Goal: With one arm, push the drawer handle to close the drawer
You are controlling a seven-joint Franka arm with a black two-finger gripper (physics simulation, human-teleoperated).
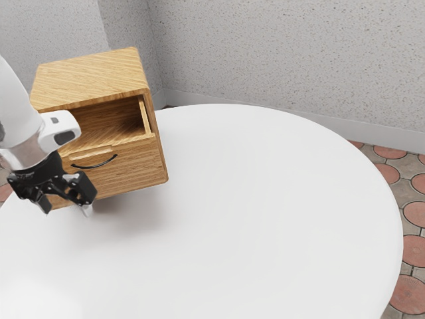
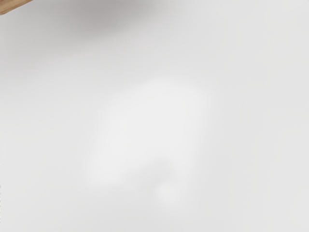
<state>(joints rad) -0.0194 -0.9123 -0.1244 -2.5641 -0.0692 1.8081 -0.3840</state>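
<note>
- Wooden drawer [image 1: 136,159], partly out of its cabinet [image 1: 93,74], at the exterior view's left; side panel and inside show above the front, so not closed.
- Handle [image 1: 101,164]: dark, thin, curved, on the drawer front, near the hand.
- Gripper [image 1: 66,208]: fingers apart, nothing held, tips pointing down at the front of the drawer. Contact with handle or front: can't tell.
- Step in hand, my read: get the hand squared up to the handle, then push. Closing itself looks all to do.
- Doing it well: tips look low against the handle, so probably raise a bit first. Press near the handle's middle, straight in along the drawer's travel; off-centre could rack it.
- Slow, even push; ease off once the front meets the cabinet, or the whole unit may slide or turn. No grasp needed; bringing the fingers together would give a firmer pusher and less chance of snagging the handle.
- Arm [image 1: 21,116]: white, reaches in from the exterior view's left, beside the cabinet front.
- Table [image 1: 265,212]: white, round, under the cabinet; wrist view has its surface plus a bit of wooden edge [image 2: 13,4], which part unclear.
- Beyond: speckled wall [image 1: 265,56], reddish floor tiles [image 1: 417,251].
</note>
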